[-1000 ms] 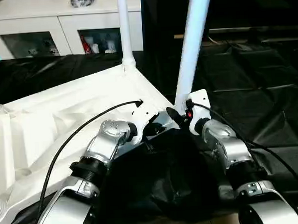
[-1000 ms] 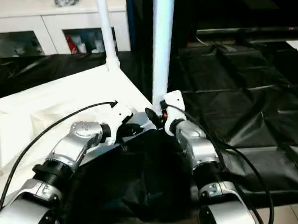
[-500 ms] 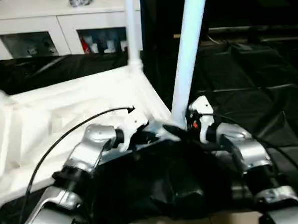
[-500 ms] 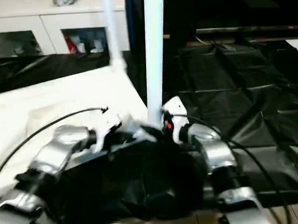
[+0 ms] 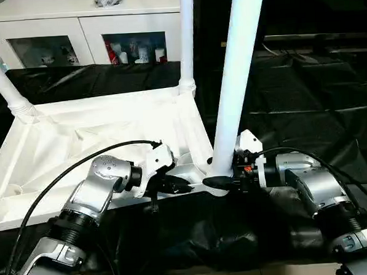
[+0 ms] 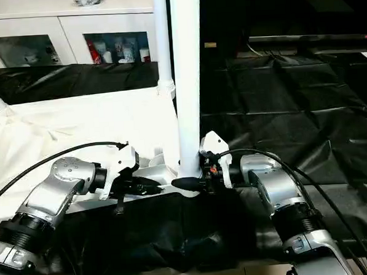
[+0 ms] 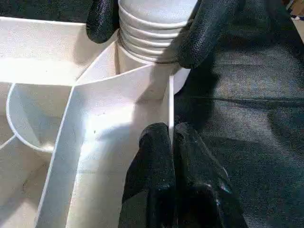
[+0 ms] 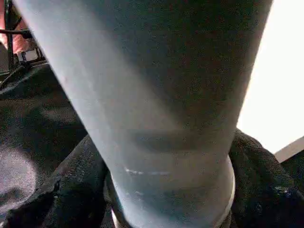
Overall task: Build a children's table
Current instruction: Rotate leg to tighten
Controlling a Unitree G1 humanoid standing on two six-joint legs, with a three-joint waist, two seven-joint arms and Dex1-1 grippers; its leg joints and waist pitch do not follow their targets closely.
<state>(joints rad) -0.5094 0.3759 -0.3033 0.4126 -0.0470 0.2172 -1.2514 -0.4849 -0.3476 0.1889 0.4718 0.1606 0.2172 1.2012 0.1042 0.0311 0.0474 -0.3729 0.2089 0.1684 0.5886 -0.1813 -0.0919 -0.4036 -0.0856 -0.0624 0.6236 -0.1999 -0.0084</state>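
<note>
The children's table top [image 5: 97, 136] lies upside down on a desk draped in black sheeting [image 5: 305, 112], its ribbed underside facing up. Three white tube legs stand up out of its corner sockets: one [image 5: 236, 79] at the corner nearest the robot, one [image 5: 186, 39] at the corner beyond it, towards the white glass-door cabinet [image 5: 73, 32] behind the desk, and one [image 5: 2, 79] leaning at the far corner on the robot's left side.

The right hand [image 5: 220, 182] has its two black fingers [image 7: 209, 28] set around the base of the near leg, one on each side of the ridged collar where the tube meets the socket; the fingers are spread to the leg's width and pressed against it. From the right wrist the tube rises huge between those fingers.

The left hand [image 7: 172, 142] sits just beside that same corner, on the top's side of the leg. Its fingers are pinched together on the thin upright edge wall of the table top, right next to the socket. Both silver forearms reach in low from the near edge of the desk, each trailing a black cable [image 5: 69, 180].
</note>
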